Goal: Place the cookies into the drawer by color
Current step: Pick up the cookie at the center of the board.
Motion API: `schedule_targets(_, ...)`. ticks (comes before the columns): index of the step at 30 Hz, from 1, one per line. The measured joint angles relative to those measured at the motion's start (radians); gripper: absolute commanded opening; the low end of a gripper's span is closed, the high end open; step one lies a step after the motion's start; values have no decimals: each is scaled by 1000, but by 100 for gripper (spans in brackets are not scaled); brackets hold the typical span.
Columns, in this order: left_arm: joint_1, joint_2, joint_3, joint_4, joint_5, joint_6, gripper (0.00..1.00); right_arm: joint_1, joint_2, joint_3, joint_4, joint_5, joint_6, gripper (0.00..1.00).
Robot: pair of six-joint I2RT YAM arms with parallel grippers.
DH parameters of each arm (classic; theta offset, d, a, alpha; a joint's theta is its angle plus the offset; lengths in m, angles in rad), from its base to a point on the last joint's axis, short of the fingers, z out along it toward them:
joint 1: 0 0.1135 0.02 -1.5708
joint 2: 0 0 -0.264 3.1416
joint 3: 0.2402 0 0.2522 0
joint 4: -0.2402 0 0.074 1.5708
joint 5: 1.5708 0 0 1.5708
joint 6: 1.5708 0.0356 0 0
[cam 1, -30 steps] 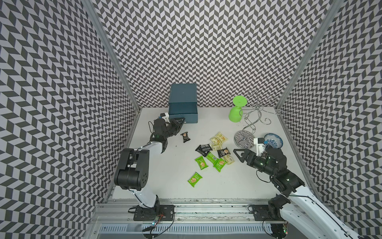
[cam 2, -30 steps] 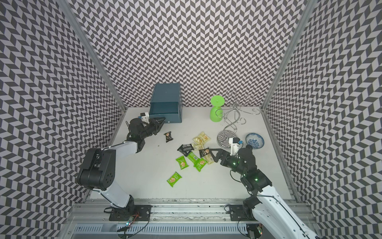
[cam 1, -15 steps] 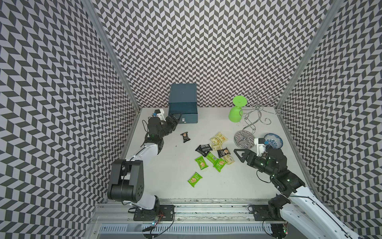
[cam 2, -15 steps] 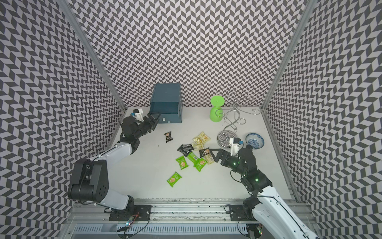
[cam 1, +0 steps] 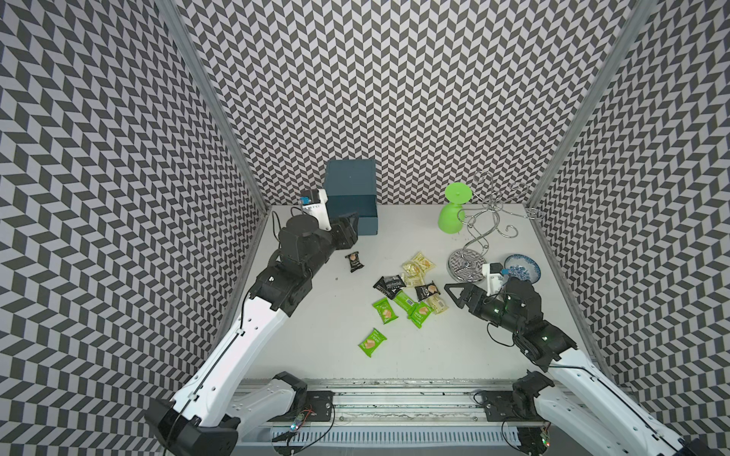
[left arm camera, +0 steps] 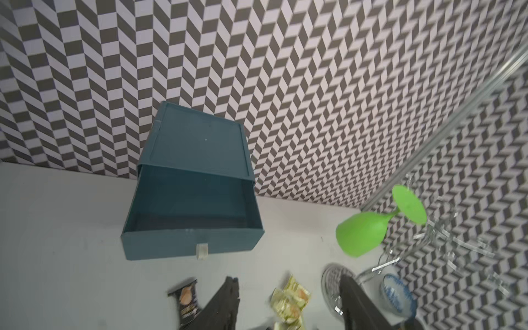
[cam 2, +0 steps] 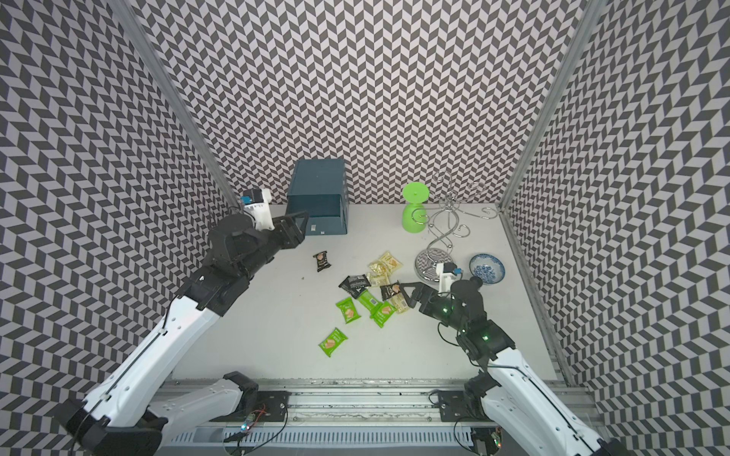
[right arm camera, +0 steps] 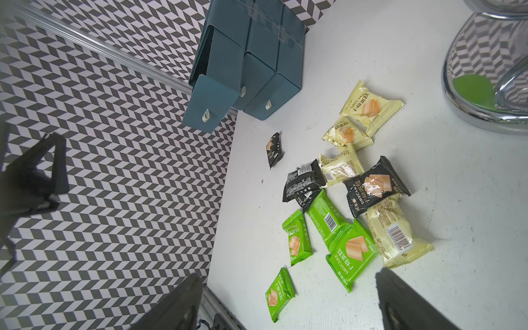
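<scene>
Now, left gripper fingers parted, nothing held. Drawer just ahead of tips, top tray pulled out. Black cookie lies alone beside them. Right gripper spread wide, nothing held; cookies heaped on table just ahead of its fingers, green, black, yellow mixed.

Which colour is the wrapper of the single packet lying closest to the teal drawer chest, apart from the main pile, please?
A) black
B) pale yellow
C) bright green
A: the lone packet, lying on the table between the drawer chest and the pile, has a black wrapper in both top views.
</scene>
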Motion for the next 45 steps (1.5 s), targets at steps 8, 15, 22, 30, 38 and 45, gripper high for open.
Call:
schedule_targets(8,-326,-43,-87,-301,-209,74,57,23,44,10,22,-2,4,95)
schedule_targets(15,-521,60,-229,-387,-272,-52,62,39,48,11,37,4,17,95)
schedule_targets(22,-523,222,-352,-381,-280,-202,83,54,43,12,35,9,18,95)
schedule_targets(30,-523,245,-481,-324,-200,-282,100,56,14,12,35,9,19,95)
schedule_targets(38,-523,286,-492,-227,-120,-261,100,59,-3,12,28,11,19,95)
schedule_targets(45,-505,369,-507,-197,-113,-257,93,62,-16,12,26,18,20,94)
